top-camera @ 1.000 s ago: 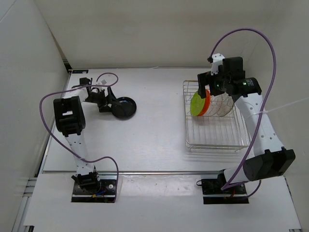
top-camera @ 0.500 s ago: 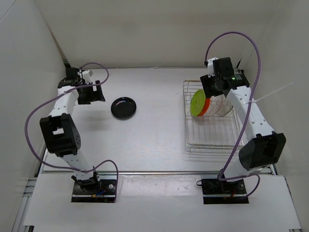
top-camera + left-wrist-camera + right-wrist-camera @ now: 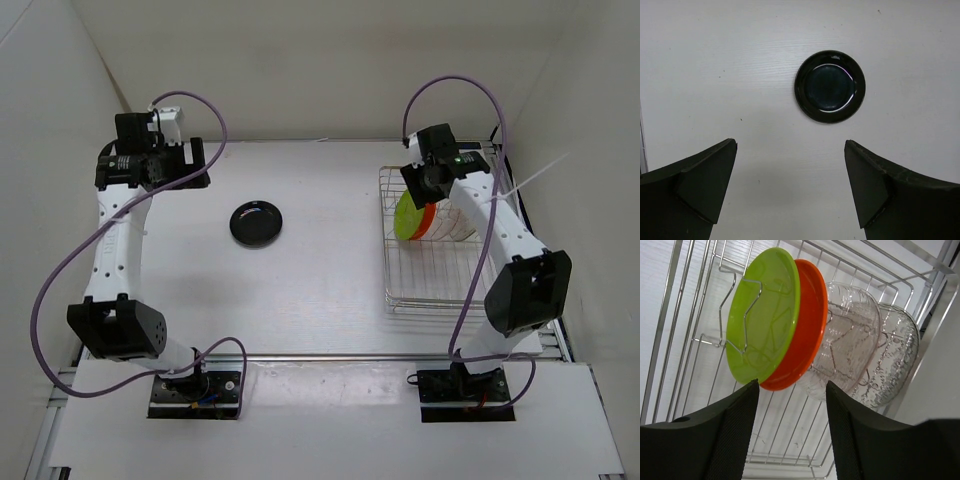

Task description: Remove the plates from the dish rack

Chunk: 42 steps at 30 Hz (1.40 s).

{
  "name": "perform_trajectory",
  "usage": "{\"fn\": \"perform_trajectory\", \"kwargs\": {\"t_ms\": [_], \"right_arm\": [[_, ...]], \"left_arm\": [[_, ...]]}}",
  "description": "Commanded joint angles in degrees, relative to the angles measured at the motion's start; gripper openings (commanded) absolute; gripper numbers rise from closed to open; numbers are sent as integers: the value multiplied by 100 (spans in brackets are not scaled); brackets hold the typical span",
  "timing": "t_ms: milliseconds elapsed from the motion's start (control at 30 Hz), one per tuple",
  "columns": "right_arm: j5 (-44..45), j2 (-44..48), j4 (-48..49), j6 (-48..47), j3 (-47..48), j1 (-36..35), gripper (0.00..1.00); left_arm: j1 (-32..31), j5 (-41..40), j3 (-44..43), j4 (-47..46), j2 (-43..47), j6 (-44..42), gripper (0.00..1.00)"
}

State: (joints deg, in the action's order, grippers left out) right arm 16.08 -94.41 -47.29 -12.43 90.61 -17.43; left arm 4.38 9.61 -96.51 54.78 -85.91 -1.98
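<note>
White walls on three sides, pale table [image 3: 320, 290] under both arms. One black plate [image 3: 830, 93] lies flat on the table's left half, well apart from the dish rack [image 3: 445, 304] on the right.

Left fingers [image 3: 695, 185]: spread wide, empty, high over the table, looking at a slant at the black plate. I leave that arm out of the job for now.

Right fingers [image 3: 715, 440]: also spread, empty, hanging over the far end of the rack. Four plates stand on edge in a row there: lime green plate [image 3: 765, 300] at the front, orange plate [image 3: 812, 325] right behind it and apparently touching it, then two clear plates [image 3: 852, 335] at the back. A wire divider [image 3: 747, 305] crosses the green face.

My reading: one plate out, four to go, green is next.

How I'd do it well:
- Line the fingers across the green plate's top rim, not its face.
- One finger goes in front; the other must slip between green and orange. That gap looks very thin, so I'd come in slowly at the rim, where the curves part.
- Close firmly; the glaze looks slick.
- Lift along the plate's own plane until it clears the divider; any sideways pull risks dragging the orange plate or the rack.
</note>
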Motion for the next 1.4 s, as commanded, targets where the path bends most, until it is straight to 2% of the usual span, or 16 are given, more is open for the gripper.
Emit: {"fn": "perform_trajectory", "kwargs": {"t_ms": [0, 300, 333, 400, 500, 700, 867, 1000, 1167, 1367], "right_arm": [[-52, -191, 290, 30, 27, -49, 60], [-122, -806, 343, 82, 414, -103, 52], [-122, -807, 343, 82, 466, -164, 48], [-122, -947, 343, 82, 467, -164, 48], [-122, -1070, 343, 82, 519, -164, 41], [79, -1123, 343, 135, 572, -164, 34], [185, -1123, 343, 249, 572, -164, 23], [299, -1062, 343, 381, 572, -164, 23], [458, -1062, 290, 600, 572, -164, 18], [721, -1062, 238, 785, 677, -164, 6]], "left_arm": [[-69, 191, -193, 454, 443, 84, 100], [-122, -170, 299, 226, 944, -39, 100], [-122, -231, 299, 173, 1014, -39, 100], [-122, -231, 370, 173, 1067, -39, 100], [-122, -284, 422, 111, 1128, -39, 100], [-122, -284, 598, -12, 1190, -39, 100], [-122, -231, 651, -117, 1190, -39, 100], [-122, -170, 712, -170, 1305, -39, 100], [-122, -117, 765, -170, 1305, -39, 100], [-122, -117, 765, -223, 1305, -39, 100]]}}
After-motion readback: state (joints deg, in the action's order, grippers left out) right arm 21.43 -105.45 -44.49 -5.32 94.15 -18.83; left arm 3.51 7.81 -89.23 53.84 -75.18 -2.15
